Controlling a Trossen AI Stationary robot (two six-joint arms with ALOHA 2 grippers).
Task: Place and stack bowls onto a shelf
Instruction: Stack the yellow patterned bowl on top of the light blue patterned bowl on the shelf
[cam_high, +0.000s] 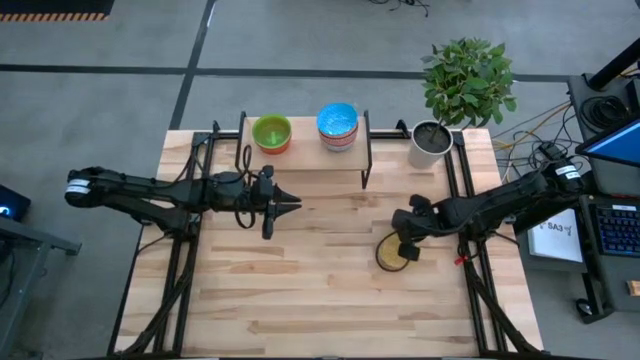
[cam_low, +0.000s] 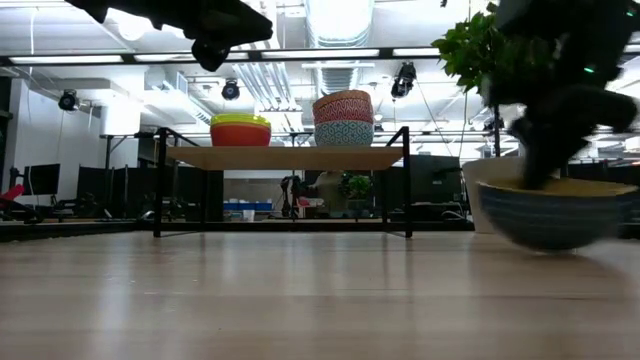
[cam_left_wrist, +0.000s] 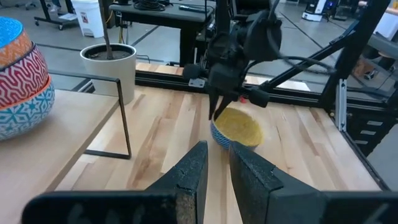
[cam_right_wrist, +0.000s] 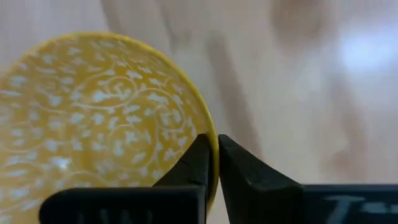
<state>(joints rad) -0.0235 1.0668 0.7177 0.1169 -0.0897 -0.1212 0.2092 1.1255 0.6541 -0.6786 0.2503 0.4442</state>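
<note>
While right gripper (cam_right_wrist: 211, 163) pinches rim of gold patterned bowl (cam_high: 390, 252) on table right of centre, lift level, clear shelf (cam_high: 305, 155) edge; left gripper (cam_high: 290, 203) waits, jaws nearly together.

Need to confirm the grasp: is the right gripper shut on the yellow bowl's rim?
Shut: the right gripper pinches the yellow bowl at its rim, one finger inside, one outside.

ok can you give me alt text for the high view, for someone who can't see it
Seen from above, the right gripper is shut on the rim of a gold bowl on the wooden table. The left gripper hovers, slightly open and empty, in front of the shelf, which holds a green-topped stack and a blue-topped stack. A potted plant stands beside the shelf.
</note>
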